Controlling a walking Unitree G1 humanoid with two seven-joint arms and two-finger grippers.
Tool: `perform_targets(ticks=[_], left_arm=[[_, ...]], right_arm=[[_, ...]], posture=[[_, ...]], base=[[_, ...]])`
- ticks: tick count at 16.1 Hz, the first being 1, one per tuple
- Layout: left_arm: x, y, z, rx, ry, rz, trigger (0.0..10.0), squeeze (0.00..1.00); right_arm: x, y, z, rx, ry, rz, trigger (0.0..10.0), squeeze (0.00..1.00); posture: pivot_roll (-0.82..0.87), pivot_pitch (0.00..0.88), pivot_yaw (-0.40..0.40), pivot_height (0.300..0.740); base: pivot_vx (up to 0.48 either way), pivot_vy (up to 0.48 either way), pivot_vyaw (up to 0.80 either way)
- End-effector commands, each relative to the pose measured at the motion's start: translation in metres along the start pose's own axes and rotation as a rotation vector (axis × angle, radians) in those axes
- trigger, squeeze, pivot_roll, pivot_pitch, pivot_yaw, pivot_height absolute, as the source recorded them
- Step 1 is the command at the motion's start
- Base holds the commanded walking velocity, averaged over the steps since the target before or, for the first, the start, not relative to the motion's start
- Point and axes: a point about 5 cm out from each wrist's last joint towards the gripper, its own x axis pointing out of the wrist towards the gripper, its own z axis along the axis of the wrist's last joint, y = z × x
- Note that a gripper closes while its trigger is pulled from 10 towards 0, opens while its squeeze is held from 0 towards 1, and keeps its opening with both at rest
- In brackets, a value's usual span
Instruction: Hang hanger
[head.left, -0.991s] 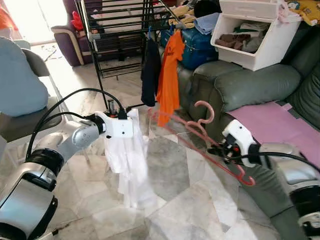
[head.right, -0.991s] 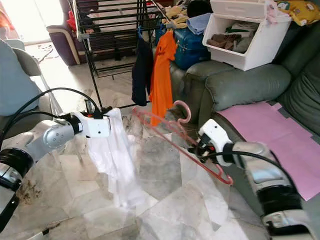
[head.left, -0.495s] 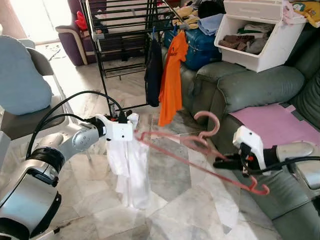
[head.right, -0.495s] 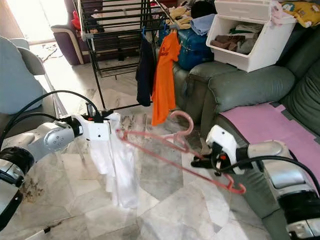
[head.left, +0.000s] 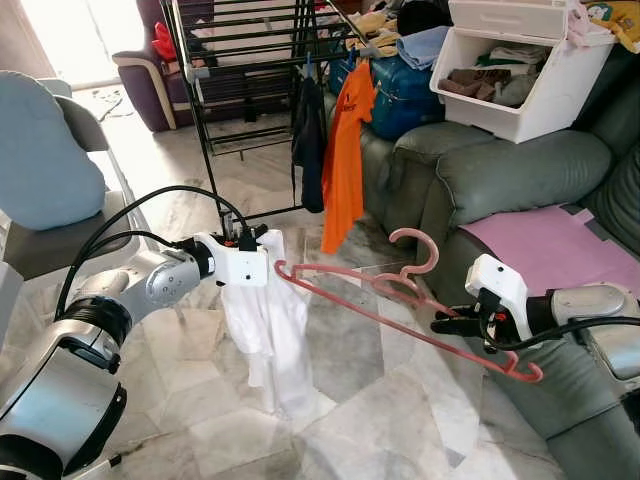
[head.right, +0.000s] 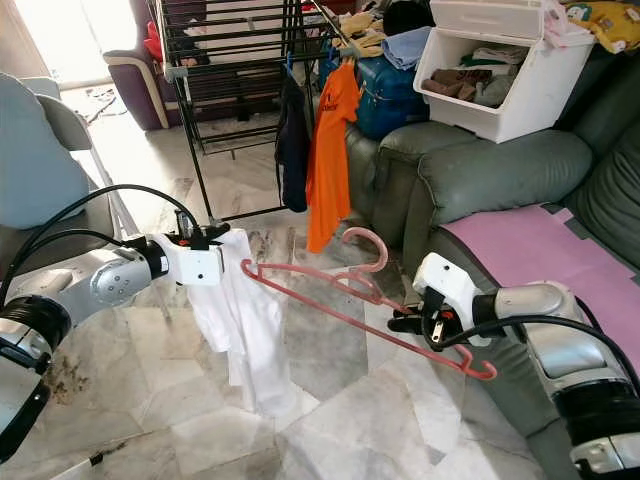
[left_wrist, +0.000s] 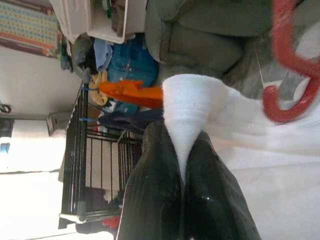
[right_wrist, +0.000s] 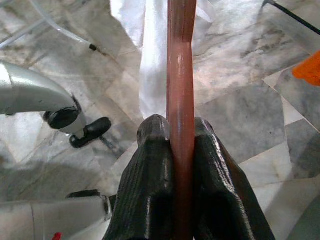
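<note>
My right gripper (head.left: 442, 324) is shut on the upper sloping arm of a pink plastic hanger (head.left: 400, 305), held out over the marble floor in front of the sofa. The hanger's hook (head.left: 418, 246) points up and its far end (head.left: 282, 270) nearly touches a white garment (head.left: 268, 330). My left gripper (head.left: 262, 243) is shut on the top edge of that garment, which hangs down limp toward the floor. In the left wrist view the white cloth (left_wrist: 186, 115) is pinched between the black fingers (left_wrist: 155, 200), with the hanger's curled end (left_wrist: 285, 102) beside it. The right wrist view looks along the hanger bar (right_wrist: 181, 100).
A black drying rack (head.left: 240, 60) stands behind, with a dark shirt (head.left: 306, 140) and an orange shirt (head.left: 344, 150) hanging from its edge. A green sofa (head.left: 500, 170) with a pink mat (head.left: 540, 240) is on the right, a white bin (head.left: 520, 70) on top. A blue-cushioned chair (head.left: 45, 170) is at the left.
The hanger's far end has swung closer to the white garment and sits level with its top edge. The garment's hem has swung right. The camera has barely shifted.
</note>
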Motion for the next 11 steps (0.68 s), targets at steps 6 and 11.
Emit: perform_targets(ticks=[6,11], left_arm=[[0.002,0.013,0.012,-0.003,-0.102,0.092,10.0,0.00],[0.000,-0.010,0.006,0.010,-0.052,-0.021,10.0,0.00]], right_arm=[[0.011,-0.002,0.000,-0.017,-0.006,-0.005,10.0,0.00],[-0.002,-0.013,0.033,-0.097,-0.142,-0.024,10.0,0.00]], posture=[[-0.09,0.000,0.039,0.740],[-0.09,0.000,0.042,0.740]], base=[[0.000,0.000,0.00],[0.000,0.000,0.00]])
